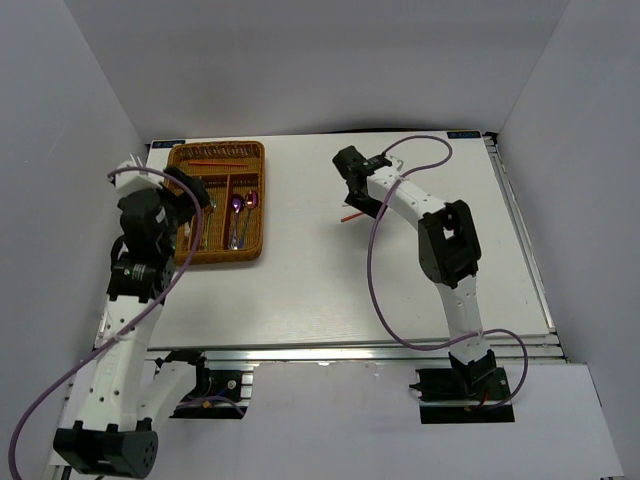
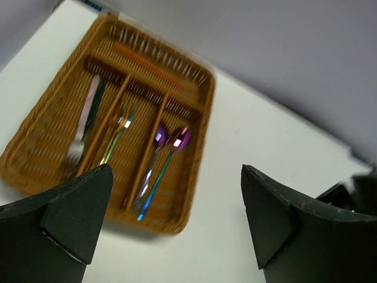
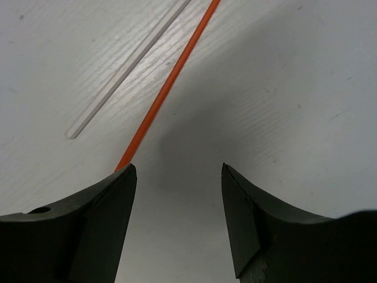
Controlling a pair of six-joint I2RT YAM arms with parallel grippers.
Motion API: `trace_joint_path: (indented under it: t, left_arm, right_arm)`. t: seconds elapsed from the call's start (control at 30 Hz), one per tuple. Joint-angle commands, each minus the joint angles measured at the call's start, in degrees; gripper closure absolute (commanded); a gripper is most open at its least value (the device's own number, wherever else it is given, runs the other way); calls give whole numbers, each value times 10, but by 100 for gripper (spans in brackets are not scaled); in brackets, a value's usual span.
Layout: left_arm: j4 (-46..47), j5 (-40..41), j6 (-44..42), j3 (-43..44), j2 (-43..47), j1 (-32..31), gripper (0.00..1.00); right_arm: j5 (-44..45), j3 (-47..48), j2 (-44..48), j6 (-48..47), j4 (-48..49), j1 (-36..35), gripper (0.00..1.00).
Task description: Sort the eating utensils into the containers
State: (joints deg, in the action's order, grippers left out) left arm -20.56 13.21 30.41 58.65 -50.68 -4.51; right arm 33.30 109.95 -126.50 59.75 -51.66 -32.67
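**White table, both grippers apart, nothing held**

White tabletop (image 1: 400,290) runs between plain pale walls, and the two arms reach out over it from the near edge. At the far left sits a rectangular brown woven wicker cutlery tray (image 1: 220,260), while the loose chopsticks lie well apart from it near the middle of the far side.

The right gripper (image 3: 178,166) hangs low over the bare table with its jaws apart and nothing between them. A thin red-orange chopstick (image 3: 168,85) lies flat on the surface and runs diagonally down to the tip of the finger (image 3: 88,224) on the left of the wrist view, where it disappears behind that tip. I cannot tell whether the finger touches it. Just beside it, on the side away from the gap, lies a thin white chopstick (image 3: 126,68), roughly parallel and clear of both fingers.

The left gripper (image 2: 177,171) hovers above the near left part of the tray, its jaws spread wide and empty, touching nothing.

Below it the tray is partly filled. Two iridescent purple spoons (image 2: 177,141) lie side by side in the long slot nearest the table's middle. The centre slot holds slim gold-and-rainbow forks (image 2: 121,127), blurred in the wrist view. A silver fork (image 2: 82,124) lies in the outer long slot, beside a darker utensil I cannot make out. One red stick (image 2: 147,62) lies along the crosswise slot at the far end
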Motion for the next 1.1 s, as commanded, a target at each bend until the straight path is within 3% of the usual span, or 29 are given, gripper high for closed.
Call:
trace_joint_path:
  t: [0.0,0.17,0.83,1.07]
  left_arm:
    - [-77,43,-61,-55,36,-17,2]
    - [-79,27,-71,-88,35,-20,2]
    - [-47,11,-82,-157,28,-22,2]
    - [-48,11,-84,-156,28,-22,2]
  right_arm:
    - [26,20,-9,36,-20,3,36]
    - [28,27,-37,6,26,4,42]
    - [34,65,-101,-27,44,16,47]
    - [18,33,-115,-7,-5,19,59]
